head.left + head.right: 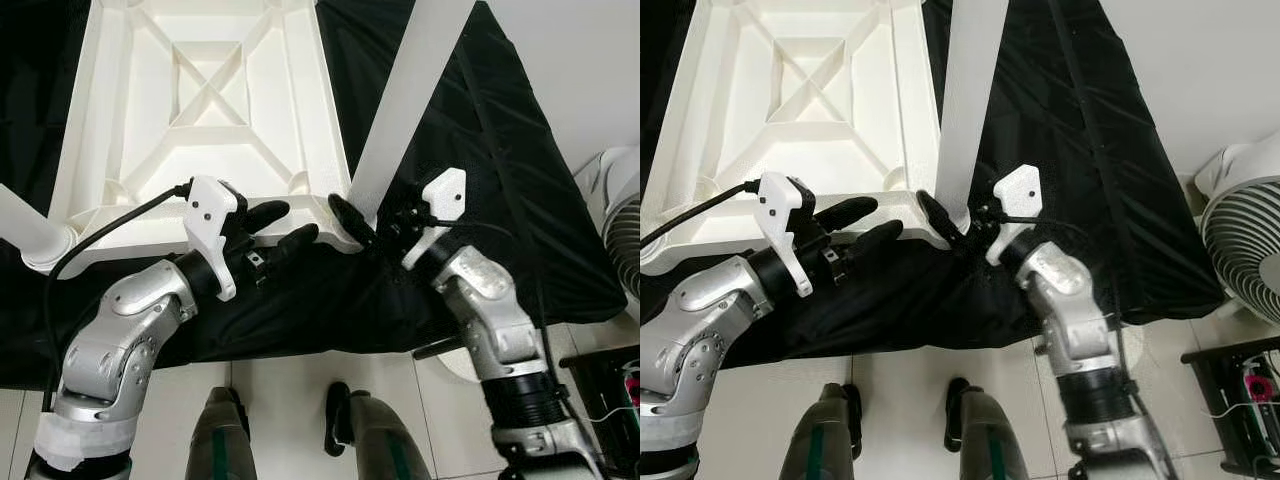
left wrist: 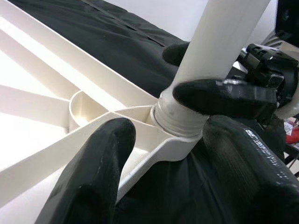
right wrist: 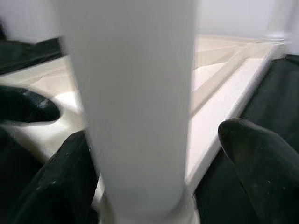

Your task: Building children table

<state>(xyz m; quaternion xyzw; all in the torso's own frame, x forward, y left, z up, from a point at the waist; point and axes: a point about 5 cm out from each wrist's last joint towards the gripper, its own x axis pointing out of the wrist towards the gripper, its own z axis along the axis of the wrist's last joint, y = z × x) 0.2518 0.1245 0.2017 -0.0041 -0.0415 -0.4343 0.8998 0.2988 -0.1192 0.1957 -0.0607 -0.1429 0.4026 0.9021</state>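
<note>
A white plastic table top (image 1: 320, 100) lies upside down on a black cloth (image 1: 500, 200), its ribbed underside facing up. One white leg (image 1: 410, 100) stands in the socket at the near right corner. My right gripper (image 1: 365, 215) is open around the base of that leg (image 3: 135, 107). One of its fingers (image 3: 65, 172) touches the leg and the other (image 3: 257, 168) stands a little apart. My left gripper (image 1: 290, 225) is open astride the table's near rim, its fingertips (image 2: 93, 177) close to the corner socket (image 2: 177, 121). A second white leg (image 1: 30, 235) sits at the near left corner.
A white fan (image 1: 1250, 250) stands on the tile floor at the right. A black rack (image 1: 610, 390) is at the bottom right. My own legs (image 1: 220, 440) stand at the cloth's near edge.
</note>
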